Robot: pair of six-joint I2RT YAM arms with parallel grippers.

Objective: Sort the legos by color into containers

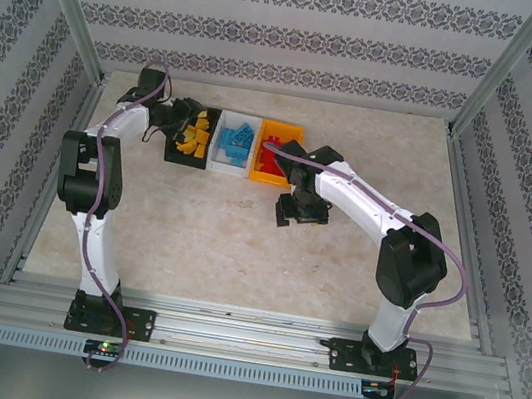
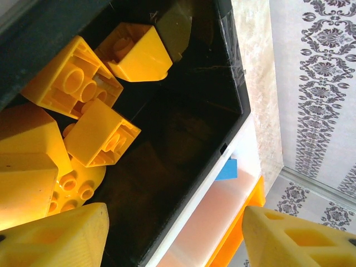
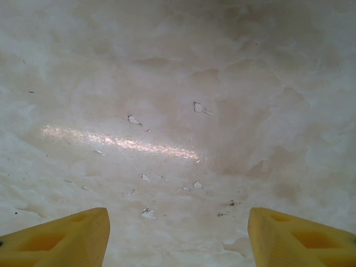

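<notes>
Yellow fingertips (image 2: pixel 72 236) of the left gripper (image 2: pixel 175 239) are seen spread wide over the black bin (image 2: pixel 219 78), with nothing held between them. Beneath them, yellow bricks (image 2: pixel 78 83) lie heaped against one side. In the top view, blue bricks (image 1: pixel 236 141) are seen in the white bin (image 1: pixel 231 167) and red bricks (image 1: pixel 269 167) in the orange bin (image 1: pixel 283 124), so the sorting is judged to be nearly done. The right gripper (image 3: pixel 178 236) is likewise spread wide and empty, low over bare table (image 3: pixel 178 83) and near the orange bin.

Most of the risk is judged to lie with the left gripper. If it is lifted out at a slant, a finger could be caught on the black bin's wall or on a heaped brick. The joined bins could then be dragged or tipped, or a yellow brick flicked into the white bin. A careless sweep of the right arm could likewise push the row out of place.
</notes>
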